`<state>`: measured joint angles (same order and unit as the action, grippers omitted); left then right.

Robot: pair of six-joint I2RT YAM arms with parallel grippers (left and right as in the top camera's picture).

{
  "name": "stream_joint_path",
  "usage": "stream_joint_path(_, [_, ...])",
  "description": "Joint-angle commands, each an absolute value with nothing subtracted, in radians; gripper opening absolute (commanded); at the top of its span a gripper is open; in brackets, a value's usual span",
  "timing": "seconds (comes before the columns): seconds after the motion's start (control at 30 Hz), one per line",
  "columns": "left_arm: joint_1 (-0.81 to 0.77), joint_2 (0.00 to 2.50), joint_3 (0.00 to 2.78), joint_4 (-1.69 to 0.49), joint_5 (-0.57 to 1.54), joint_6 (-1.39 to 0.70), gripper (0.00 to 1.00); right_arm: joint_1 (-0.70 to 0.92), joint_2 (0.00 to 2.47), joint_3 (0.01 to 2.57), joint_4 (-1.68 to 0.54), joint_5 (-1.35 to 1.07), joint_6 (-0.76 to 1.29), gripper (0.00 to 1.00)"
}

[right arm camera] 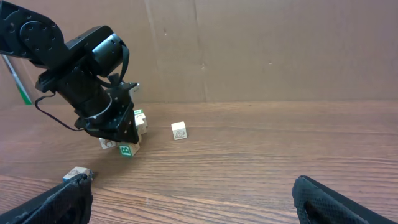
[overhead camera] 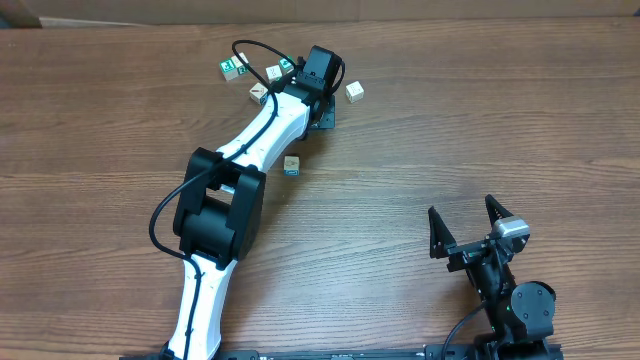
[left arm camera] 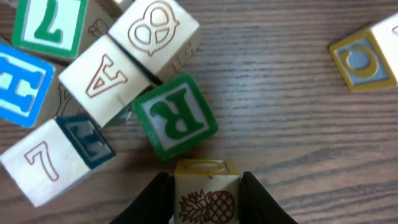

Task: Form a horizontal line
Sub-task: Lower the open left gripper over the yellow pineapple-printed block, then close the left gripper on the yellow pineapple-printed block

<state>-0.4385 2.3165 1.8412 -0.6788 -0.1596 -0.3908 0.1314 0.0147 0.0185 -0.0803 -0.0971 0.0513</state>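
My left gripper [left arm camera: 206,200] is shut on a cream cube with a pineapple picture and a yellow top [left arm camera: 206,190], one black finger pressed on each side. Just beyond it lies an irregular bunch of cubes: a green R [left arm camera: 176,116], a cream A [left arm camera: 106,79], a pretzel cube [left arm camera: 158,34], a green 7 [left arm camera: 50,25], a blue H [left arm camera: 15,84] and a cream 7 [left arm camera: 53,158]. No horizontal line of cubes shows in any view. In the overhead view the left arm's wrist [overhead camera: 320,75] covers the held cube. My right gripper [overhead camera: 463,210] stands open and empty at the near right.
A yellow C cube [left arm camera: 367,56] lies apart to the right of the bunch, one of two lone cubes [overhead camera: 354,92] in the overhead view. Another single cube [overhead camera: 291,165] sits beside the left forearm, nearer the table's middle. A brown cardboard wall [right arm camera: 249,50] backs the table.
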Motion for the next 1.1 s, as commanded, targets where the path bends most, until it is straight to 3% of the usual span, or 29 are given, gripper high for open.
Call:
stream_joint_path(0.0, [-0.446, 2.341, 1.831, -0.736, -0.13, -0.397, 0.27, 0.127, 0.003, 0.008, -0.077, -0.091, 0.047, 1.0])
stream_joint_path(0.2, [-0.447, 2.34, 1.865, -0.841, -0.123, -0.397, 0.27, 0.127, 0.003, 0.008, -0.077, -0.091, 0.047, 1.0])
stream_joint_path(0.33, [-0.448, 2.34, 1.868, -0.858, -0.099, -0.397, 0.42, 0.127, 0.003, 0.008, -0.077, -0.091, 0.047, 1.0])
stream_joint_path(0.43, [-0.448, 2.34, 1.868, -0.855, -0.1, -0.397, 0.45, 0.127, 0.003, 0.008, -0.077, -0.091, 0.047, 1.0])
stream_joint_path(0.63, [-0.448, 2.34, 1.868, -0.85, -0.1, -0.397, 0.38, 0.127, 0.003, 0.008, -0.077, -0.091, 0.047, 1.0])
stream_joint_path(1.07, [-0.448, 2.34, 1.87, -0.82, -0.114, -0.397, 0.39, 0.127, 0.003, 0.008, -0.077, -0.091, 0.047, 1.0])
